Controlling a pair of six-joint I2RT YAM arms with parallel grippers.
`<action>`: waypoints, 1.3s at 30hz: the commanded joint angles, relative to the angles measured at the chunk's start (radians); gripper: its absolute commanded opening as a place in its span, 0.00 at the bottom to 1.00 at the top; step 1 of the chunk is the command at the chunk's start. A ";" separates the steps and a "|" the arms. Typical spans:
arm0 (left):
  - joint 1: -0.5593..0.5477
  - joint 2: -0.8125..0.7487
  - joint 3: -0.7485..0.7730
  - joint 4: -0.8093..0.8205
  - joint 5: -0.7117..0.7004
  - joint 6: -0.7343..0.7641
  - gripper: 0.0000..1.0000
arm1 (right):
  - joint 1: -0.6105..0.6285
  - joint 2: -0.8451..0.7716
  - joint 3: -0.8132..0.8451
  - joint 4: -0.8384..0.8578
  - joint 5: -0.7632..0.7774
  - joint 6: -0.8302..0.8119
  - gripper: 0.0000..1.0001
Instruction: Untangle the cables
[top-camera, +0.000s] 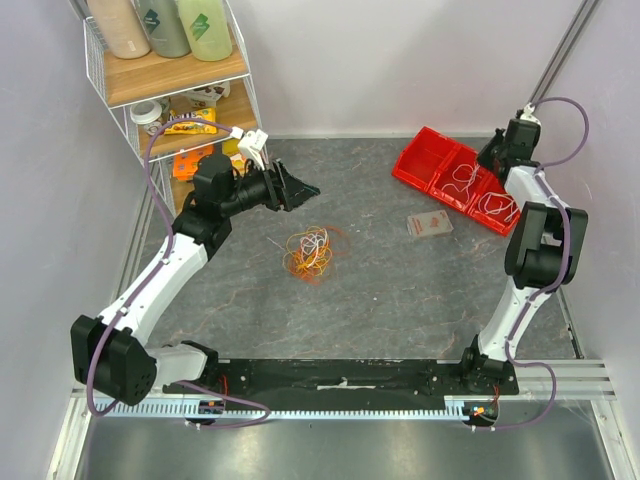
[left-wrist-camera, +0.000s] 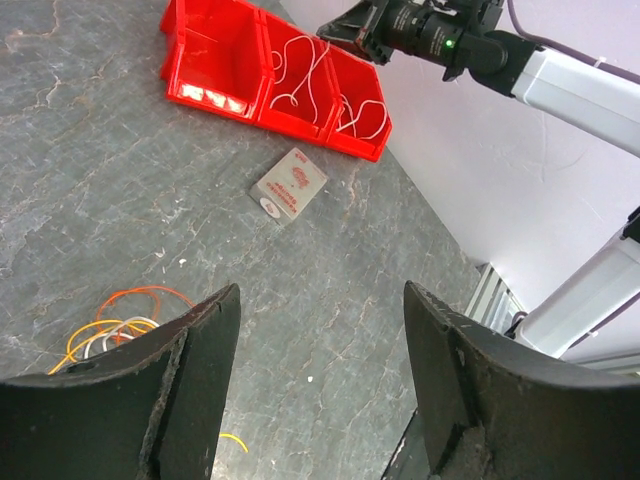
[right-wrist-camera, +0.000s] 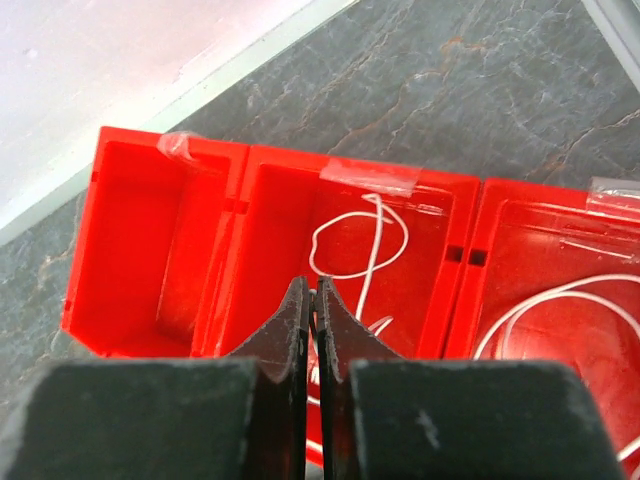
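The cables (top-camera: 315, 252) lie tangled mid-table, well apart from every edge, with open tabletop (top-camera: 400, 300) around them. The left gripper (top-camera: 303, 189) hangs at their 11 o'clock, fingers wide apart. The right gripper (top-camera: 497, 157), fingers pressed together, hovers over the red bins (top-camera: 415, 165) at 2 o'clock.

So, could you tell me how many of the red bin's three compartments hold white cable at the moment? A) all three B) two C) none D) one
B: white cables lie looped in the middle and one end compartment of the red bin, while the other end compartment is bare.
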 joint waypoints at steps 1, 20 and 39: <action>0.004 0.001 -0.009 0.056 0.040 -0.042 0.72 | 0.024 -0.169 0.040 0.003 0.025 0.035 0.00; 0.006 0.003 -0.010 0.065 0.055 -0.052 0.72 | 0.061 -0.007 0.037 -0.109 0.108 -0.057 0.07; 0.006 0.003 -0.010 0.070 0.066 -0.060 0.72 | 0.093 0.075 0.016 -0.100 0.033 -0.229 0.59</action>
